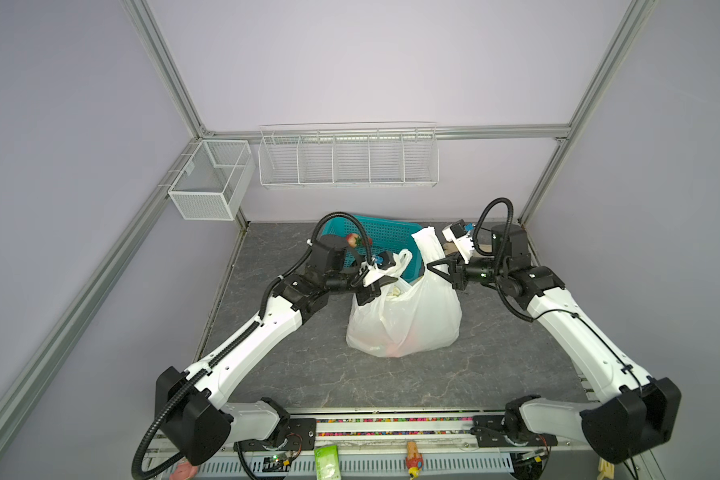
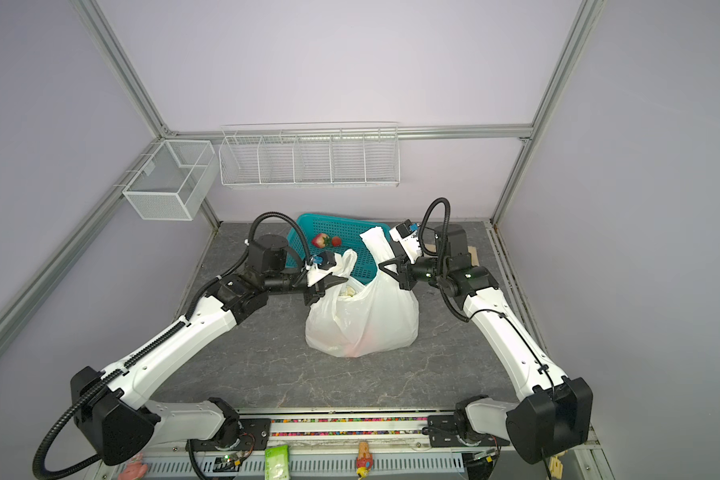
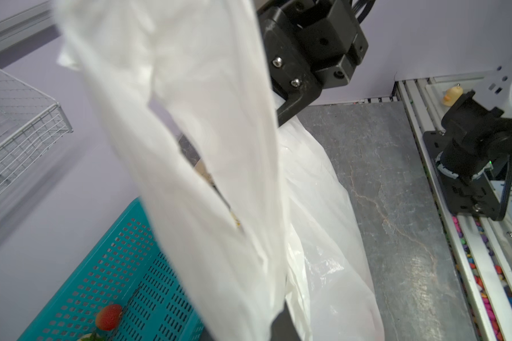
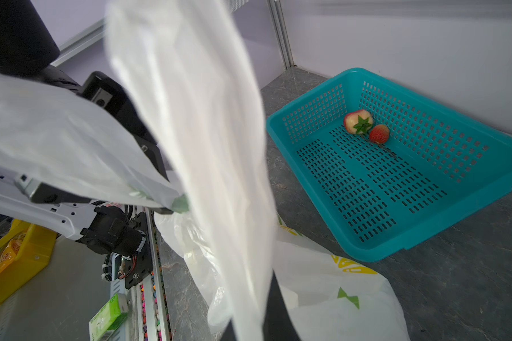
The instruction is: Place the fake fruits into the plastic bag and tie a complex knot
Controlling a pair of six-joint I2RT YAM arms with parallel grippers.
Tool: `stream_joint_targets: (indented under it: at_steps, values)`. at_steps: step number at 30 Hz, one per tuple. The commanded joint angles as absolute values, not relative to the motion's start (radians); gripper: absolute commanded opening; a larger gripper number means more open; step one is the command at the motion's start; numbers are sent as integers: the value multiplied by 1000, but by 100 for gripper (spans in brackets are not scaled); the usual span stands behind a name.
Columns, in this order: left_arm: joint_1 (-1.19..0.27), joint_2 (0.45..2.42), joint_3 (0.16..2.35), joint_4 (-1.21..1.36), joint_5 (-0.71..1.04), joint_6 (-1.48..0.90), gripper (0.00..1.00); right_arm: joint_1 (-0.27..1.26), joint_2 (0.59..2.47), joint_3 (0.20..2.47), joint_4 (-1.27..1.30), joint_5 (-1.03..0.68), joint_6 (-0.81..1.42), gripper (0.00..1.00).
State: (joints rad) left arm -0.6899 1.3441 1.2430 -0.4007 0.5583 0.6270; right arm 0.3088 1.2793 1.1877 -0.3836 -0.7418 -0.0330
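Note:
The plastic bag [image 1: 404,320] stands in the middle of the grey table, white with lemon prints [image 4: 352,267], and reddish shapes show through its lower wall. My left gripper [image 1: 386,282] [image 3: 278,321] is shut on the bag's left handle loop [image 3: 195,124]. My right gripper [image 1: 432,266] [image 4: 253,320] is shut on the right handle loop [image 4: 207,118], which rises above it. Both handles are held up and apart over the bag's mouth. Two fake fruits, an apple-like ball [image 4: 358,121] and a strawberry [image 4: 379,133], lie in the teal basket.
The teal basket [image 1: 387,237] sits tilted just behind the bag, touching it. White wire baskets [image 1: 348,160] [image 1: 211,178] hang on the back wall. A beige item [image 1: 485,249] lies behind the right arm. A rail with coloured beads [image 1: 391,426] borders the front edge.

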Motion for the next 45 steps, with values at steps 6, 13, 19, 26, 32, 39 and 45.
stream_joint_targets:
  at_steps: [6,13,19,26,32,39,45]
  values:
    - [-763,1512,1489,-783,353,822,0,304,1282,1172,-337,-859,-81,9]
    - [-776,1592,1626,-892,356,877,0,304,1287,1150,-326,-870,-155,18]
    - [-778,1622,1690,-938,371,902,0,307,1277,1128,-300,-856,-205,32]
    - [-778,1649,1753,-986,393,913,0,308,1217,1065,-244,-797,-239,47]
    - [-779,1631,1744,-952,393,940,0,303,1177,1035,-215,-799,-235,59]
    - [-810,1644,1777,-964,352,972,0,304,1135,980,-111,-828,-186,69]
    - [-830,1665,1815,-969,332,972,0,305,1138,973,-79,-849,-161,71]
